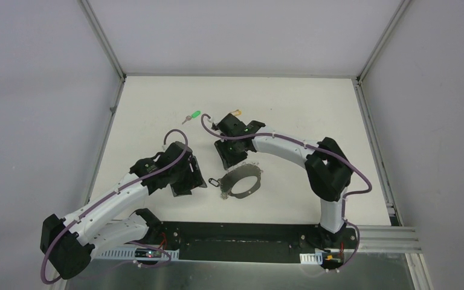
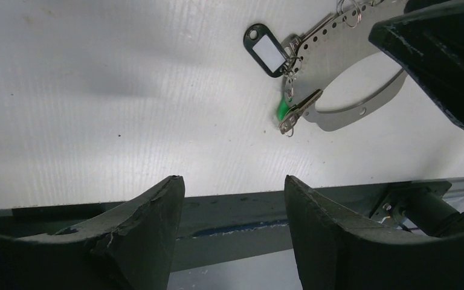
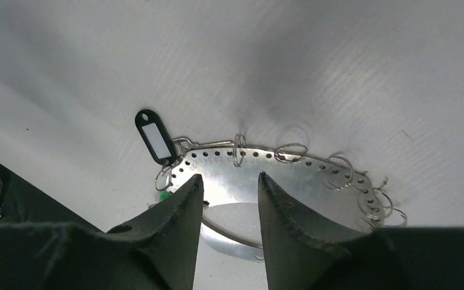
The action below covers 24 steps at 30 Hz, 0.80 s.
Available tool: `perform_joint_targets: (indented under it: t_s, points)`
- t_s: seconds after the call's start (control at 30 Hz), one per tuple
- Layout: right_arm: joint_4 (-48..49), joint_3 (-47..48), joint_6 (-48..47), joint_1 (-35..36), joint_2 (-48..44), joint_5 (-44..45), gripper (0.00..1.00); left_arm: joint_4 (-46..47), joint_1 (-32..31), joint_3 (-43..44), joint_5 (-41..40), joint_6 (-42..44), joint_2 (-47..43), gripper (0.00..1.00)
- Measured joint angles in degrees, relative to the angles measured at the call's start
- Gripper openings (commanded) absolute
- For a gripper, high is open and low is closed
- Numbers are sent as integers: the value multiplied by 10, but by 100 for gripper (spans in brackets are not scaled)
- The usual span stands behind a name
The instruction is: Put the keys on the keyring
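i am observing the left tool [image 2: 234,186] hanging partly open, empty; the right tool [image 3: 231,180] is hovering half open over the keyring [image 3: 305,176], holding nothing.

One green key [image 1: 196,113], one yellow key [image 1: 237,112], both counted as loose, one keyring [image 2: 344,118], one black tag [image 2: 267,50], left gripper [image 2: 232,181], right gripper [image 3: 230,178], counted as two.

**Legible markings: none found.**
The white insert of the black key tag [image 2: 266,49] hanging on the keyring [image 2: 344,118] was blank in both wrist views. The keyring's perforated metal band carried no stamp, brand or number that could be made out. In the overhead view, any print on the base rail [image 1: 241,238] was too small to read.
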Motion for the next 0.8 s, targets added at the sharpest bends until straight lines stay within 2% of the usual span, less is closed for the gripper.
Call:
perform_joint_targets:
  t_s: [0.23, 0.67, 0.8]
  points:
    - [-14, 60, -1, 25, 56, 10, 37, -20, 0, 7, -4, 2, 3, 64]
    - [-47, 72, -4, 38, 80, 60, 37, -33, 0, 7, -3, 5, 11, 63]
    - [-52, 72, -5, 39, 84, 60, 32, -33, 0, 7, -3, 7, 14, 63]
